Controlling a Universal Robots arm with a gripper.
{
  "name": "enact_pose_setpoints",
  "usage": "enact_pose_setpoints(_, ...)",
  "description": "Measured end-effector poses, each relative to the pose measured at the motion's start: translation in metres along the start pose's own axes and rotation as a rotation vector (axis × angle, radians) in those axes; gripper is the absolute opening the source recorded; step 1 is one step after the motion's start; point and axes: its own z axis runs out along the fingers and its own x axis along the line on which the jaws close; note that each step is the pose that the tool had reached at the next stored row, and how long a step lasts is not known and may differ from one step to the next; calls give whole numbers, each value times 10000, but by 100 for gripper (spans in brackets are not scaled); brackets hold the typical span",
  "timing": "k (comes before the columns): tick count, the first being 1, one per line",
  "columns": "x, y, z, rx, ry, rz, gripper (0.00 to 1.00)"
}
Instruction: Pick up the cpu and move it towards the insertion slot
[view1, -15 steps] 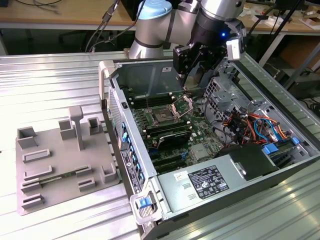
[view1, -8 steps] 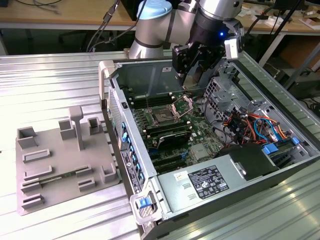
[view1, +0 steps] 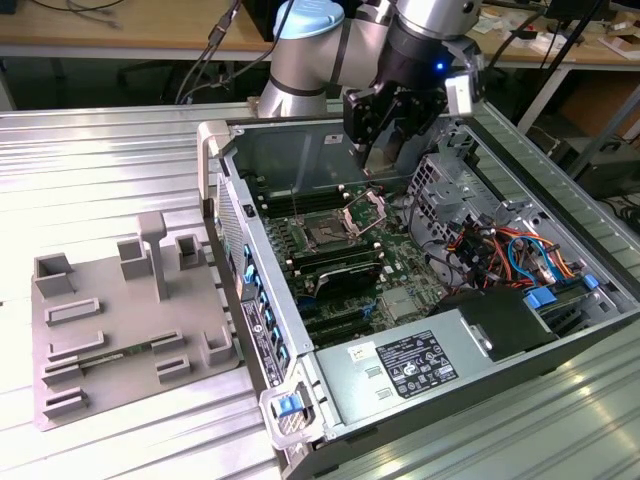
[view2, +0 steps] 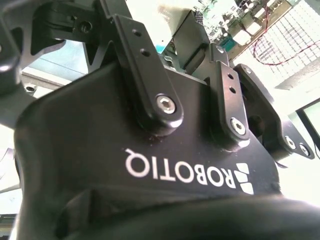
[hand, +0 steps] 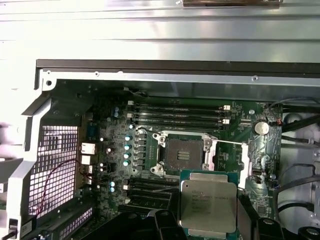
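Ribbed metal table (view1: 120, 150); wooden bench (view1: 120, 25) behind.

Arm bent down, wrist vertical, pincer (view1: 378, 150) fingers closed w/ a load.

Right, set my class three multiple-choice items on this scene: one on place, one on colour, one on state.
1. The cpu is: A on the floor; B at the tool, above the board; C in a drawer.
2. The board is: A red; B green; C white.
3. The slot is: A open, empty; B shut; C under a fan.
B: it hangs at the tool, off the board. B: green shows around the slot. A: the frame is raised, the dark socket bare.
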Motion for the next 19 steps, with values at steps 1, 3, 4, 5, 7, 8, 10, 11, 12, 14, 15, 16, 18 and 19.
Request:
enact_pose_setpoints(1,-3,7,3,-1,0,0,53)
enact_pose_setpoints(3,-11,23,10,0,0,0,53)
enact_pose_setpoints(4,-19,40,18,-1,0,0,53)
enact_pose_setpoints(5,-26,53,26,0,0,1,53)
enact_pose_setpoints(7,-39,77,43,-1,-1,0,53)
enact_pose_setpoints(8,-44,86,49,-1,0,0,53)
enact_pose_setpoints(10,-51,98,58,-1,0,0,53)
enact_pose_setpoints(11,-55,106,64,0,0,0,53)
enact_pose_setpoints(12,-59,112,69,0,0,1,53)
enact_pose_setpoints(14,-66,125,79,0,0,0,53)
enact_pose_setpoints(15,-69,129,82,0,0,0,53)
enact_pose_setpoints(16,-72,135,87,-1,0,0,53)
enact_pose_setpoints(18,-76,142,92,-1,0,1,53)
enact_pose_setpoints(19,-78,145,95,-1,0,2,53)
